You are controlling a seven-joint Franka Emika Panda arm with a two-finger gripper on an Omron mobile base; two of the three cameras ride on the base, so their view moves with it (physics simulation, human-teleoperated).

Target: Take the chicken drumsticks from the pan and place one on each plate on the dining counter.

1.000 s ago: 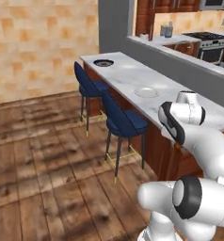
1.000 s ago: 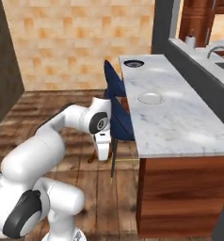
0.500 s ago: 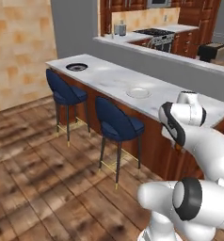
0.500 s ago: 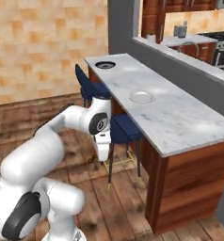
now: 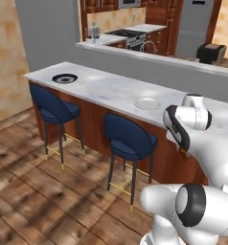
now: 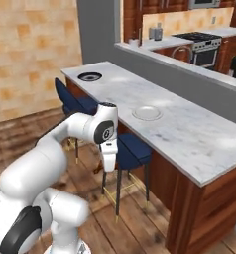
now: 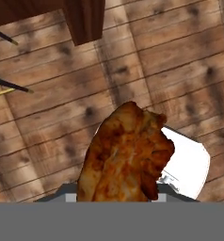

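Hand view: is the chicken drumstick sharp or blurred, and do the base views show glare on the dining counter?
Hand view: the chicken drumstick looks soft and slightly blurred, very close to the lens. Left base view: the dining counter carries pale bright patches. Right base view: similar soft sheen, no hard glare.

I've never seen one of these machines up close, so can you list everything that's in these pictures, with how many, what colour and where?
Dining counter: one, white-grey marble on reddish-brown wood, running across the room.
Plates: two on the counter; a dark-rimmed one near the far end, a pale one further along.
Stools: two, navy seats on thin dark legs, beside the counter; one further off, one closer.
Stove: one, steel and black, in the kitchen behind.
Floor: brown wood planks.
Chicken drumstick: one, orange-brown, in the hand view, held above the floor.
Gripper: one, white, shut on the drumstick, pointing down beside the closer stool.
Arm: one, white with dark joints.
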